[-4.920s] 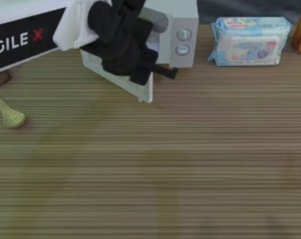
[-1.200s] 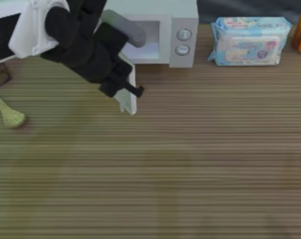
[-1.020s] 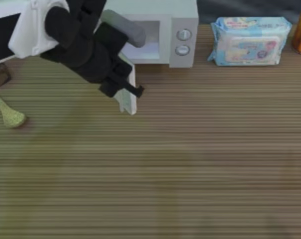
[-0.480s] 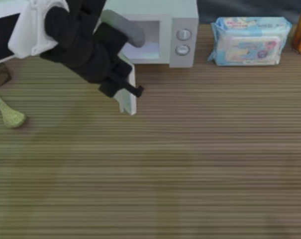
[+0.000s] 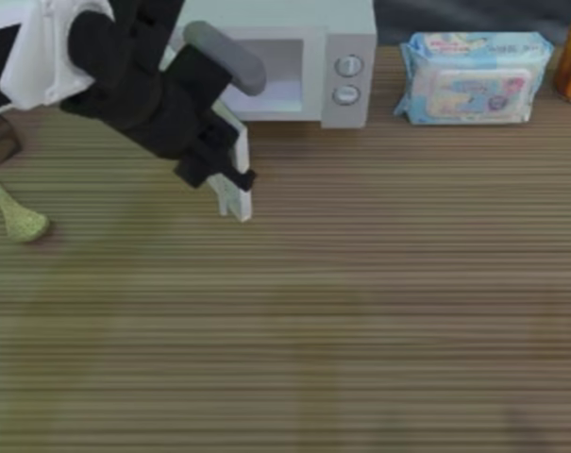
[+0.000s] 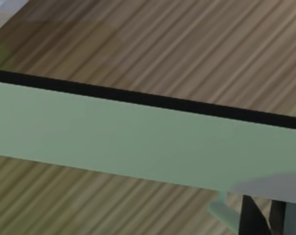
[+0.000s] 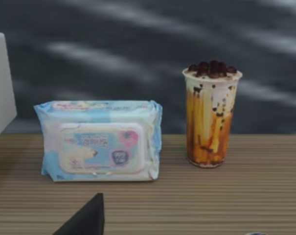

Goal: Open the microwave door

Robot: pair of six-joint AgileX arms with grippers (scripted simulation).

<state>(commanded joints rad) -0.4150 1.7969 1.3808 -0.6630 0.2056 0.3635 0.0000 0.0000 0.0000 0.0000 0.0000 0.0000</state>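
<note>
Top view: the microwave (image 5: 304, 57) stands at the table's 12 o'clock edge, its cavity exposed and its two knobs facing the camera. The microwave door (image 5: 236, 189) now stands swung out toward 6 o'clock, nearly square to the oven front; compared with roughly five seconds ago, when it lay at a shallow slant across the opening, its free edge has travelled leftward, and in the last second it has crept a little further still. The left gripper (image 5: 230, 177) sits at the door's free edge, its arm reaching in from 10 o'clock; whether its fingers clasp the panel or merely press it cannot be told here. A wet-wipes pack (image 5: 474, 77) lies at 1 o'clock, a green spoon (image 5: 16, 219) at 9 o'clock. Judgement: the opening is essentially achieved; only a small further swing or a release appears outstanding. Left wrist view: the door's pale green edge (image 6: 138, 142), trimmed in black, fills the frame, with wooden table (image 6: 187, 49) beyond; the finger state remains undeterminable. Right wrist view: the wipes pack and a bubble tea cup (image 7: 210, 115) stand side by side, apart; the right arm is parked out of the top view, and the state of its jaws cannot be told.
</note>
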